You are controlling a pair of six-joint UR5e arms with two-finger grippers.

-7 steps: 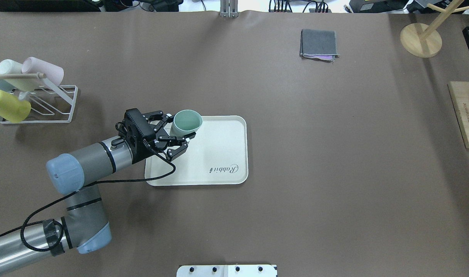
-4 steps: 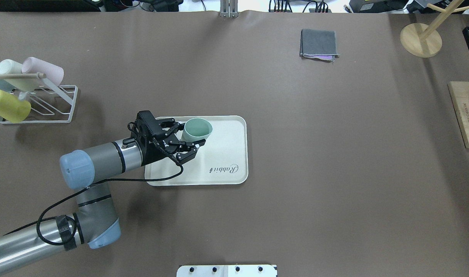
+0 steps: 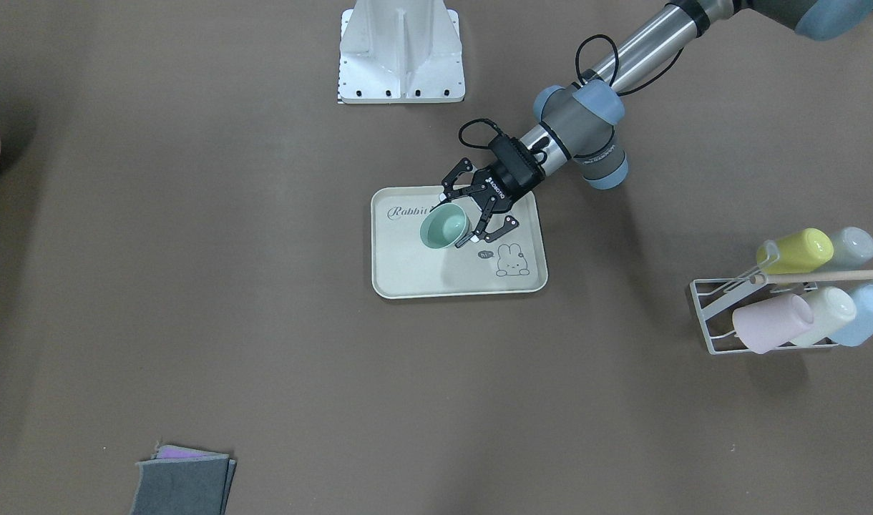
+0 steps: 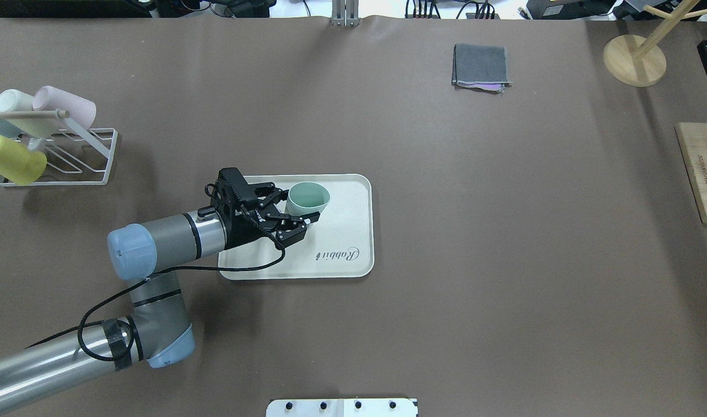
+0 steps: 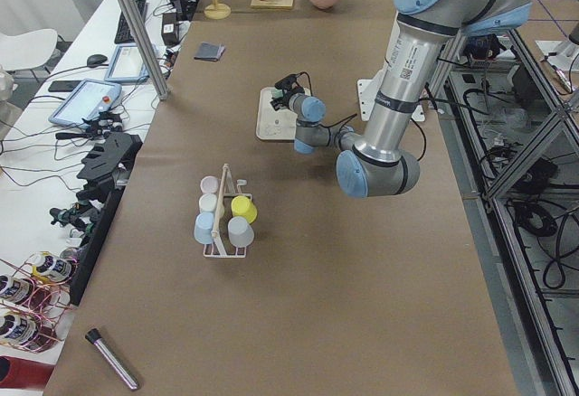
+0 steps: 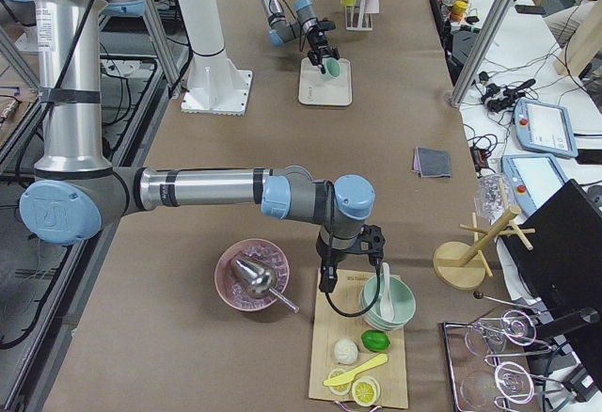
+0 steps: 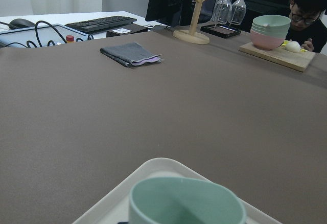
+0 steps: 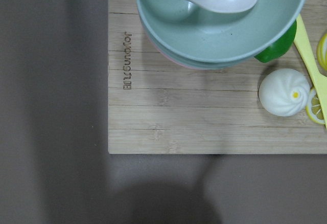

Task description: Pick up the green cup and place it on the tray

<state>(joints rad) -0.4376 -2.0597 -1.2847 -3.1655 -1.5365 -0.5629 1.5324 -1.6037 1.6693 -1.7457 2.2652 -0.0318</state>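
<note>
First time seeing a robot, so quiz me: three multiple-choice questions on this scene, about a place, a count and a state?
1. Where is the green cup? A over the tray; B inside a bowl; C on the floor.
2. How many cups sit on the rack? A three; B five; C seven.
3. The left gripper is: A open, empty; B shut on the green cup; C holding a spoon.
1 A, it lies within the tray's outline; 2 B, five show there; 3 B, it clamps the cup.
</note>
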